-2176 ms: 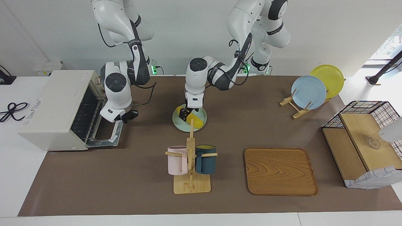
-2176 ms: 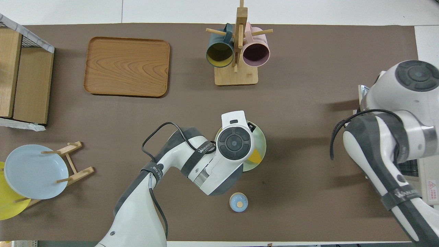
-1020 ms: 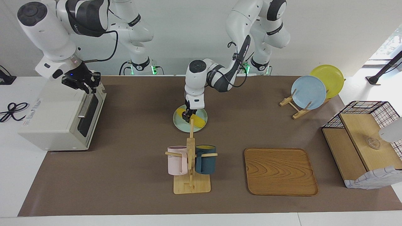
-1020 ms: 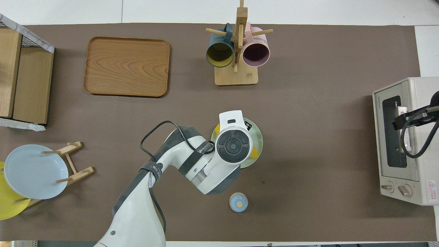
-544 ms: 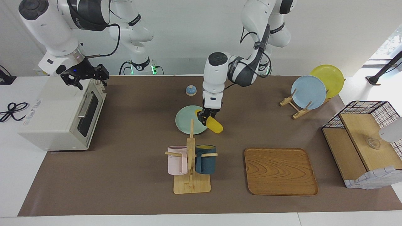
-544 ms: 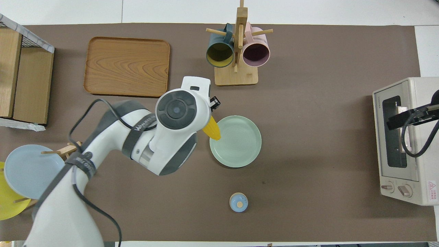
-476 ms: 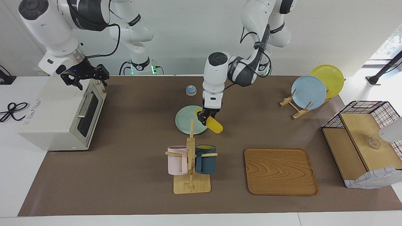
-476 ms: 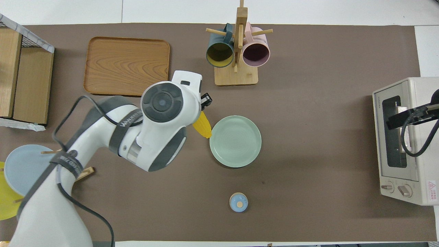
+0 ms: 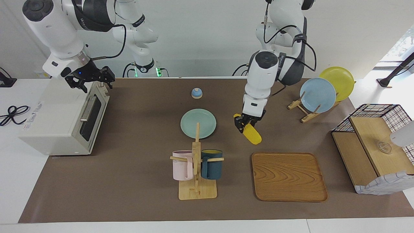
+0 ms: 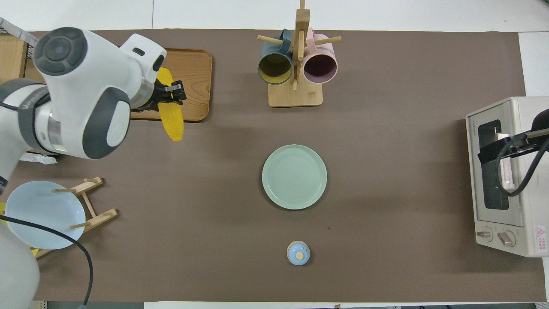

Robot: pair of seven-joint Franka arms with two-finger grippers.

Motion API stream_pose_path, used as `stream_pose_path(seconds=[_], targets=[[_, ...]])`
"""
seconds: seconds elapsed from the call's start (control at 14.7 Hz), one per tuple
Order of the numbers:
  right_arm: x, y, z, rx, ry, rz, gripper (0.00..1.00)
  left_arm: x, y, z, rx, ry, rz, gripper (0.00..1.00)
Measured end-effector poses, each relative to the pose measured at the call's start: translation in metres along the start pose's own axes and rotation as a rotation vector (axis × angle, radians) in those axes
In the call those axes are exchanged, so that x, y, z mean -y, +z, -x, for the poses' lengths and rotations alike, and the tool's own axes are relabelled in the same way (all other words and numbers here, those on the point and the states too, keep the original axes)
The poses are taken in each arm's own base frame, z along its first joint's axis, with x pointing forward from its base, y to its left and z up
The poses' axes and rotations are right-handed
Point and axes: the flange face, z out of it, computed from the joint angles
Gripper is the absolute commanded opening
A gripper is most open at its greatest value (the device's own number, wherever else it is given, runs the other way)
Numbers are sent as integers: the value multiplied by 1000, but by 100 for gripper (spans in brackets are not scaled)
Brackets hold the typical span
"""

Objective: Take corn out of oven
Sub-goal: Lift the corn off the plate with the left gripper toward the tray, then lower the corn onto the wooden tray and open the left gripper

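Note:
My left gripper (image 9: 243, 125) is shut on the corn (image 9: 251, 136), a bright-yellow cob that hangs tilted in the air. It is over the corner of the wooden tray (image 9: 288, 176). In the overhead view the corn (image 10: 171, 118) and the left gripper (image 10: 167, 95) lie over the tray's corner. The cream-white oven (image 9: 55, 113) stands at the right arm's end of the table with its dark glass door shut. My right gripper (image 9: 90, 81) hovers over the top edge of the oven's door.
A wooden mug rack (image 9: 196, 168) with a pink and a dark blue mug stands farther from the robots than the plate. A small blue lid (image 9: 196, 93) lies nearer to them. A plate rack (image 9: 318, 95) and a wire-and-wood basket (image 9: 375, 149) stand at the left arm's end.
My left gripper lifted the corn off the green plate and carried it toward the wooden tray. My right arm shut the oven door, rose above it and has stayed there.

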Motion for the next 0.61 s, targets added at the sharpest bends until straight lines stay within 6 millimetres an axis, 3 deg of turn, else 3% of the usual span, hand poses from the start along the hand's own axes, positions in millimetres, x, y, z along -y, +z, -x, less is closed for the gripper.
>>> stream_pose_path(seconds=[0.14, 0.48, 0.61], targets=[[-2, 0, 1, 1, 3, -1, 100, 22, 12, -23, 4, 60, -4, 0], [-3, -2, 1, -4, 6, 0, 100, 13, 75, -88, 11, 77, -10, 0], [-3, -4, 1, -6, 7, 1, 100, 26, 96, -111, 0, 78, -9, 0]])
